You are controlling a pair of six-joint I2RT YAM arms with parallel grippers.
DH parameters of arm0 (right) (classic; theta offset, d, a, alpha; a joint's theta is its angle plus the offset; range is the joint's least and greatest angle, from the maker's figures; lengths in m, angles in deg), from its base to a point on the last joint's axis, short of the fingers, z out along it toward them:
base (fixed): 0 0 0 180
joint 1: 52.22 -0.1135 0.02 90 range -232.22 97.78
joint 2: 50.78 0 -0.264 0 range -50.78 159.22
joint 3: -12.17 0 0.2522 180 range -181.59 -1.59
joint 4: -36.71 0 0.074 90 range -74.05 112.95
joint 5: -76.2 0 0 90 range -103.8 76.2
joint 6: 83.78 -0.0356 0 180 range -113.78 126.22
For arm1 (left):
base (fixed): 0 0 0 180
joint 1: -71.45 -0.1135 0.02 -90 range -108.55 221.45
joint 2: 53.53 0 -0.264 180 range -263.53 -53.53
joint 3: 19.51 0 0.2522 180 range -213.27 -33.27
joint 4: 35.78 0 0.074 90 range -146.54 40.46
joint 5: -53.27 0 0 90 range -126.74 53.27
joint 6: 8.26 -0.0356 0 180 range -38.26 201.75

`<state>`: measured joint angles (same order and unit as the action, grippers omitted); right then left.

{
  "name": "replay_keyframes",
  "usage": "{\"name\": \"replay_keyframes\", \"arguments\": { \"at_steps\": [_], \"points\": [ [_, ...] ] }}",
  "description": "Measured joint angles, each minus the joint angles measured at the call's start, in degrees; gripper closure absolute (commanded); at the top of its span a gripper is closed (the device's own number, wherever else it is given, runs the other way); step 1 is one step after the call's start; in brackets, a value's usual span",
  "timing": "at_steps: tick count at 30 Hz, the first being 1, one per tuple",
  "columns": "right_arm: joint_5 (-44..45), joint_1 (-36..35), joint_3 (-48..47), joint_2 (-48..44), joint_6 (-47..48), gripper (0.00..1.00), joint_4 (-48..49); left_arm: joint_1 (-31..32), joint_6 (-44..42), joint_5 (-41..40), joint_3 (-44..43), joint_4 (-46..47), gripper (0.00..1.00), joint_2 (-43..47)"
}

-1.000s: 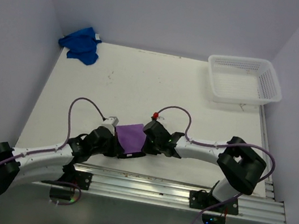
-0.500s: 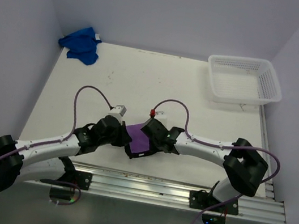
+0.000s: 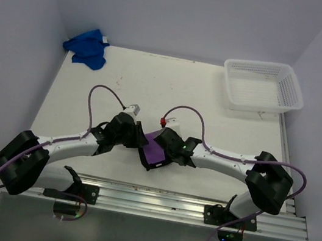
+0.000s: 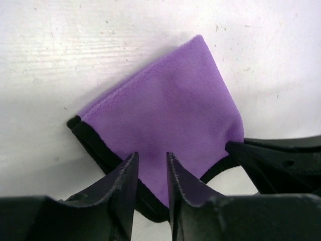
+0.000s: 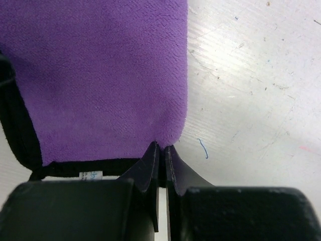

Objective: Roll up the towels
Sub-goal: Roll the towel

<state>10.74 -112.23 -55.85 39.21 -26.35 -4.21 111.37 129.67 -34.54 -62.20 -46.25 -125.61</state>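
Note:
The purple towel [image 3: 155, 147], with a black underside and edge, lies folded on the white table between the two grippers. In the left wrist view its purple face [image 4: 165, 110] forms a pointed flap. My left gripper [image 4: 151, 156] stands over its left edge, jaws a little apart with nothing pinched, so it is open. My right gripper [image 5: 161, 146] is shut on the near right corner of the purple towel [image 5: 100, 75]. The blue towel [image 3: 88, 47] lies crumpled in the far left corner. In the top view the left gripper [image 3: 139, 141] and right gripper [image 3: 156, 155] nearly meet.
A white mesh basket [image 3: 260, 65] sits at the far right corner of the table. Purple walls close in the table on the left, back and right. A metal rail [image 3: 183, 208] with the arm bases runs along the near edge.
The left gripper has let go of the purple towel and opened. Both grippers moved away from the near edge, and the towel shifted to the right and turned.

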Motion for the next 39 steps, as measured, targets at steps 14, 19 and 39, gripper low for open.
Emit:
{"name": "replay_keyframes", "arguments": {
  "at_steps": [14,19,39],
  "points": [
    [0.6,-0.2,3.2,-2.1,2.0,1.0,5.8,-2.3,1.2,4.7,-14.6,1.8,0.55,-11.2],
    [1.8,-0.7,5.1,-3.3,2.2,1.0,8.0,-2.3,2.5,6.6,-15.6,2.0,0.53,-15.5],
    [5.8,-3.9,7.9,-3.8,3.5,1.0,12.9,-0.7,3.5,5.7,-22.9,0.5,0.52,-22.2]
  ]
}}
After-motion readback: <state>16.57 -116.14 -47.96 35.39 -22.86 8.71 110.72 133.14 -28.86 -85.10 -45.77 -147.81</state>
